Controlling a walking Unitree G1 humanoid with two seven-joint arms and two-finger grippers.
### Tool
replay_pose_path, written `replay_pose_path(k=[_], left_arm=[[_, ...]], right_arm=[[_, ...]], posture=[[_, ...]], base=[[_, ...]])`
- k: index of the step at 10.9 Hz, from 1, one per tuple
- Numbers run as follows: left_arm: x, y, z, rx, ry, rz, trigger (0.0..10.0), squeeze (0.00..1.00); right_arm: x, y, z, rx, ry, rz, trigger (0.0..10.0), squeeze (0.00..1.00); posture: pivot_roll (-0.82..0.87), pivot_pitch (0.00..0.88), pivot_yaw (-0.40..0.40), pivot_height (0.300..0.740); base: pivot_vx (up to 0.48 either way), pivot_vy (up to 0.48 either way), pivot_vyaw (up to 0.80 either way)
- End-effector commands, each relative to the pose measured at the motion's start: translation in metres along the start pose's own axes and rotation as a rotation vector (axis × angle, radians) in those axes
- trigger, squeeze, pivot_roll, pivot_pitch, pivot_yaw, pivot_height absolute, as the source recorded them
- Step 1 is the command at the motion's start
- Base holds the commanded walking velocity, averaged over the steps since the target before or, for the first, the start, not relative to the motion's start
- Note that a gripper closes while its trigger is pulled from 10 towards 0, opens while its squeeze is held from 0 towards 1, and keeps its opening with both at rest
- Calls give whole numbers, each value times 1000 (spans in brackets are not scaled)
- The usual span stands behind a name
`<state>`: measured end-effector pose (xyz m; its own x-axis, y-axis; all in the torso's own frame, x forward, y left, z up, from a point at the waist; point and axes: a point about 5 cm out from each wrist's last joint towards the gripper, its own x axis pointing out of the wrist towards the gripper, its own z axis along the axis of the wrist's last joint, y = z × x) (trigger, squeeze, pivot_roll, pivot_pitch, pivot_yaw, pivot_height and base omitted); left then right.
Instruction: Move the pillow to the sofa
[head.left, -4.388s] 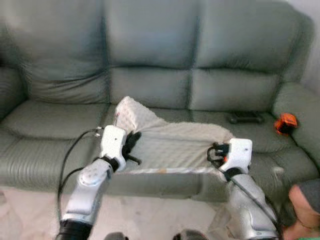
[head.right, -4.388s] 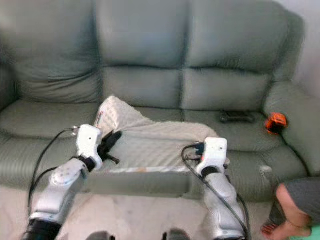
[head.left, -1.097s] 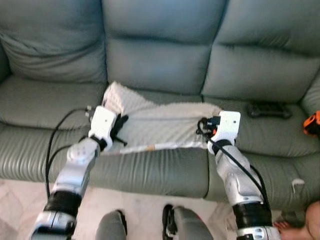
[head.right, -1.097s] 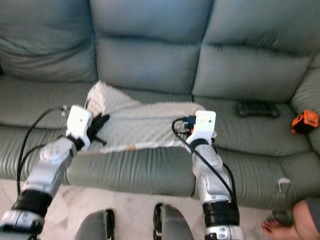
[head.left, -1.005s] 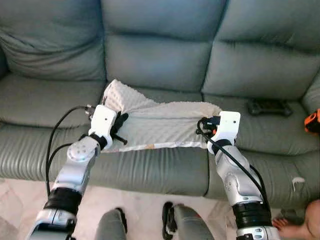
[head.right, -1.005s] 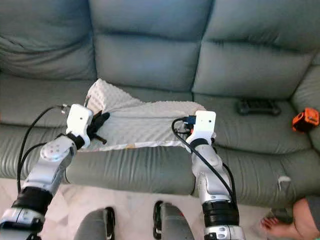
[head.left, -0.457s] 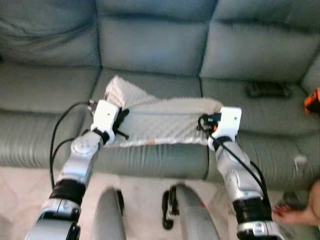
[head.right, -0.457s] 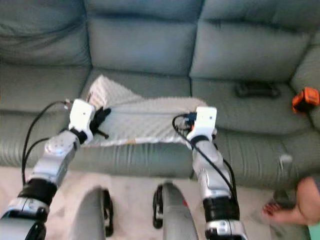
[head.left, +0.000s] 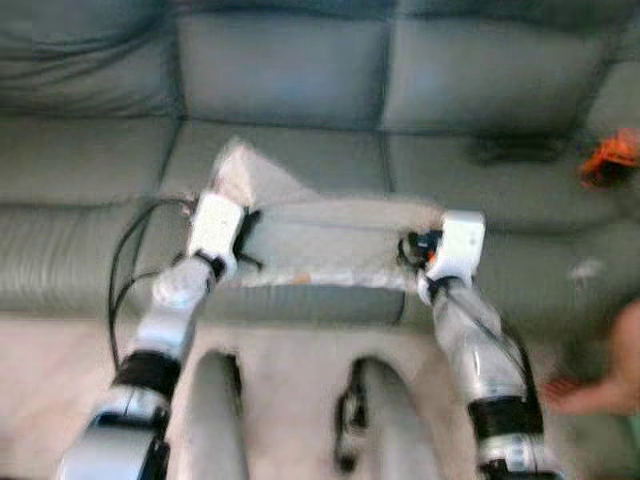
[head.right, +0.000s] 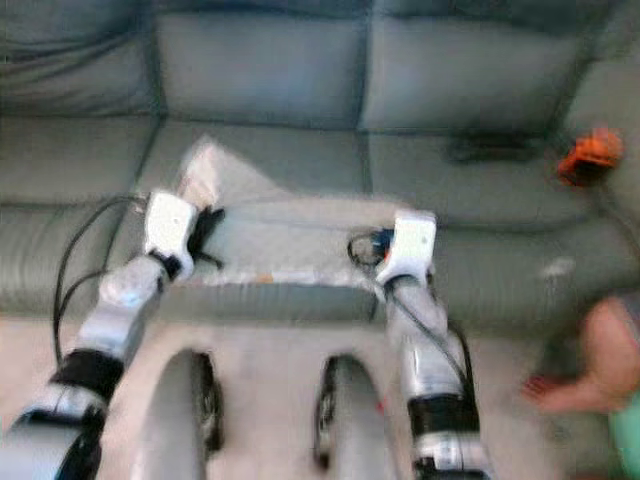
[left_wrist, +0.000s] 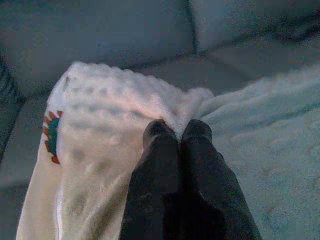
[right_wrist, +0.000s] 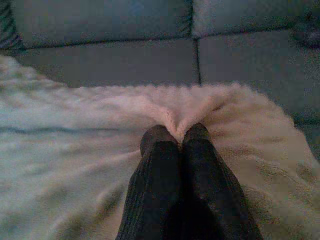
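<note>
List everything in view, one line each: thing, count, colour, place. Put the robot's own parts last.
sofa: one, grey-green, across the whole scene ahead.
pillow: one, cream-white with a small red and teal mark at one corner, held up in front of the sofa's middle seat.
dark object: one, black, on the right seat; too blurred to identify.
orange object: one, orange and black, on the sofa's far right.
person: one, partly seen, on the floor at the right edge.
left gripper: one, black fingers, pinching the pillow's left end.
right gripper: one, black fingers, pinching the pillow's right end.
</note>
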<state>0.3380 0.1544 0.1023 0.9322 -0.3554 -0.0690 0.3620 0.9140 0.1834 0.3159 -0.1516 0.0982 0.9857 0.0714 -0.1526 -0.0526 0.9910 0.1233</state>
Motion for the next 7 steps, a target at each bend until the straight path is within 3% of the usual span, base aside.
replay_pose_path(k=[1, 3, 5, 7], left_arm=[[-5, 12, -3, 4, 5, 52, 10000, 0], [-3, 13, -2, 3, -4, 54, 10000, 0], [1, 15, 2, -8, -19, 71, 10000, 0], [1, 14, 1, -11, -18, 73, 10000, 0]], right_arm=[[-4, -20, 1, 10, -9, -71, 10000, 0], [-4, -23, 5, 2, -27, -64, 10000, 0], [-6, -21, 5, -30, -33, -32, 10000, 0], [-7, -21, 5, -32, -34, -25, 10000, 0]], posture=[[-63, 241, -56, 630], [-71, 239, -55, 630], [-78, 237, -59, 630], [-79, 235, -68, 630]], base=[[0, 0, 0], [0, 0, 0], [366, 0, 0], [386, 285, 0]])
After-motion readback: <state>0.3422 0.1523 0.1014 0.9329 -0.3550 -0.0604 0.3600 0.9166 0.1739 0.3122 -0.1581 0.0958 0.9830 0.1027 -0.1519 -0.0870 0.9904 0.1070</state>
